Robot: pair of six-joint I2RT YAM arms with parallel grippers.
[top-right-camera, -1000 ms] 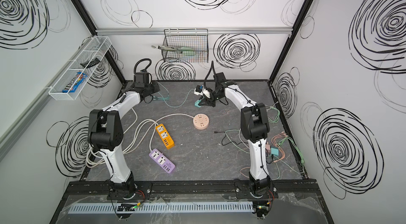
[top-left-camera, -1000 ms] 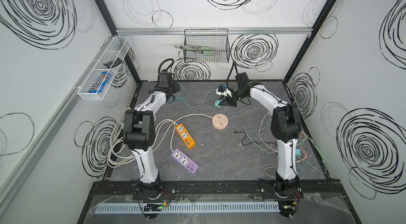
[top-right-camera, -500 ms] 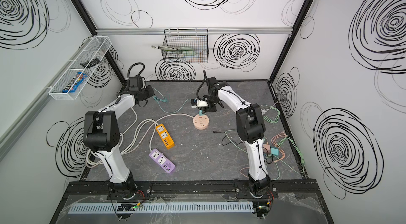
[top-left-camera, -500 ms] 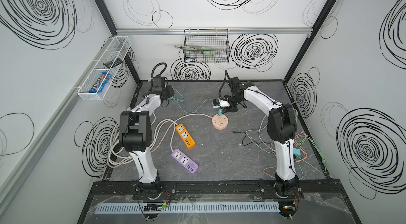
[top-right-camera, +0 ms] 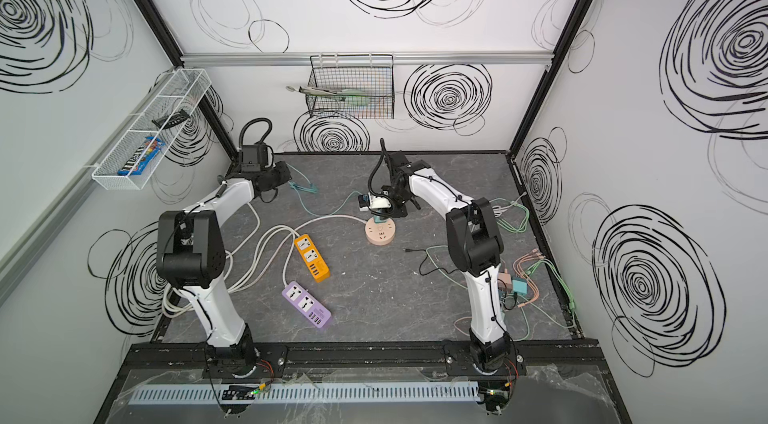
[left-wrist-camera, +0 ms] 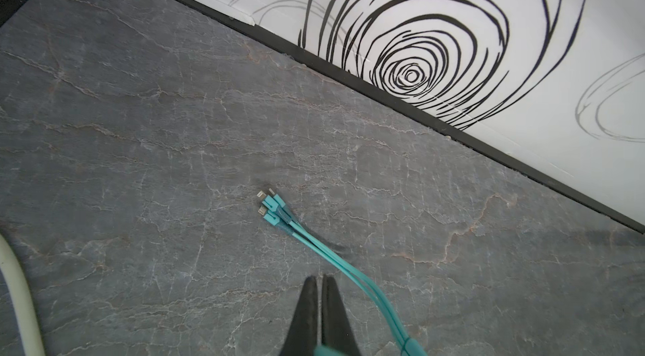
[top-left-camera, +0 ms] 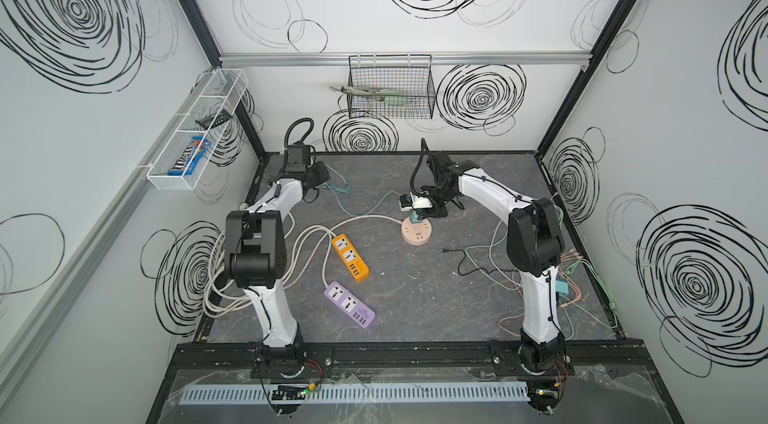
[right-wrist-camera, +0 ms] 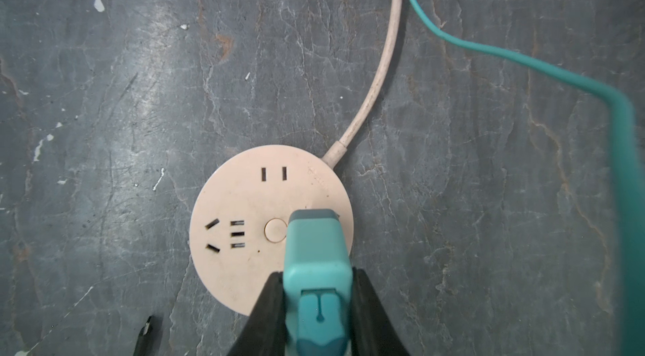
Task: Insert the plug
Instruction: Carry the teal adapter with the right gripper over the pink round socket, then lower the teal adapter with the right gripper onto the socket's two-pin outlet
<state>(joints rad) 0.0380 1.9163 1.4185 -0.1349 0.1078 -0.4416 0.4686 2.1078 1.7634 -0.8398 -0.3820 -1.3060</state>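
Note:
My right gripper (right-wrist-camera: 317, 272) is shut on a teal plug (right-wrist-camera: 316, 249) and holds it upright over the round pink socket (right-wrist-camera: 244, 204) at mid-table. The plug's front end covers the disc's edge beside the round button; its prongs are hidden, so I cannot tell whether they are in the slots. In both top views the plug (top-left-camera: 414, 218) (top-right-camera: 378, 219) stands right on the socket (top-left-camera: 417, 233) (top-right-camera: 380, 233). A teal cable runs from the plug to the back left. My left gripper (left-wrist-camera: 319, 279) is shut on the teal cable, whose ends (left-wrist-camera: 274, 209) lie on the table beyond the fingertips.
An orange power strip (top-left-camera: 350, 257) and a purple one (top-left-camera: 349, 304) lie left of centre, with white cords (top-left-camera: 299, 243) looping to the left. A black cable end (top-left-camera: 444, 250) and a tangle of coloured cables (top-left-camera: 573, 276) lie on the right. A wire basket (top-left-camera: 390, 89) hangs on the back wall.
My right gripper has carried the teal plug forward and down from the back of the table onto the round socket. The left arm has shifted slightly to the left.

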